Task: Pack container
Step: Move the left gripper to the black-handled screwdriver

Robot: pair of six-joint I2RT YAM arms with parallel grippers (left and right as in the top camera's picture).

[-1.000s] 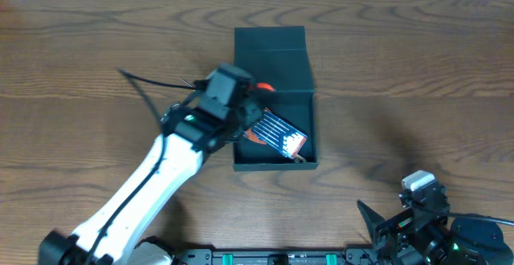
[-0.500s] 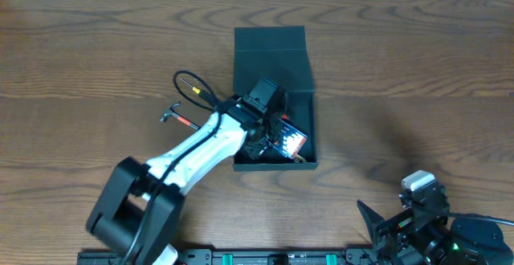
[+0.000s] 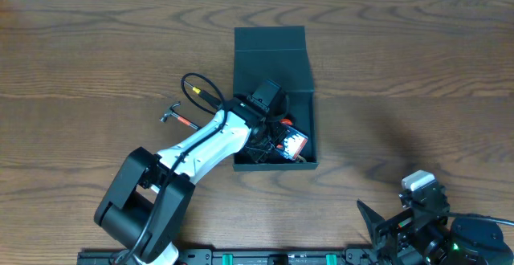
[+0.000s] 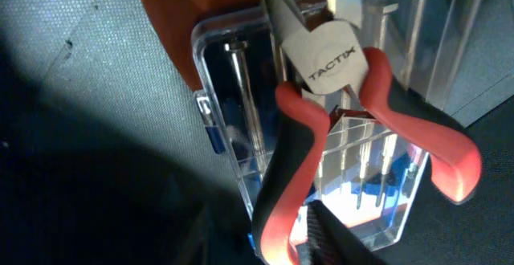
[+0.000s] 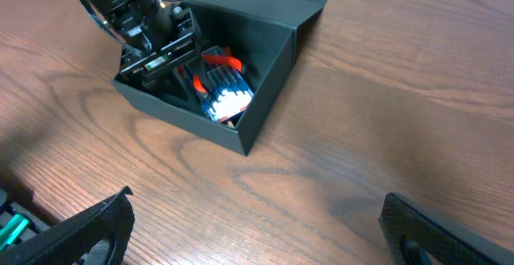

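The dark teal-black container [image 3: 315, 128] stands open at the table's middle, with its flap lid [image 3: 271, 52] folded back. Inside lies a clear and blue bit case [image 3: 294, 144], also in the left wrist view [image 4: 233, 96] and right wrist view [image 5: 229, 96]. My left gripper [image 3: 269, 140] reaches down into the container. In its wrist view its jaws [image 4: 293, 237] are opening at one red handle of the TACTIX pliers [image 4: 337, 56], which rest on the bit case. My right gripper [image 5: 257, 225] is open and empty above the table, near the front right [image 3: 385, 225].
A small hammer [image 3: 173, 116] lies on the wooden table left of the container. A black cable loop [image 3: 197, 88] arches off the left arm beside it. The container's front corner [image 5: 241, 148] faces the right gripper.
My left arm has swung from the container's left edge into the container and lowered the pliers onto the bit case. The hammer is now uncovered. The right arm has not moved.
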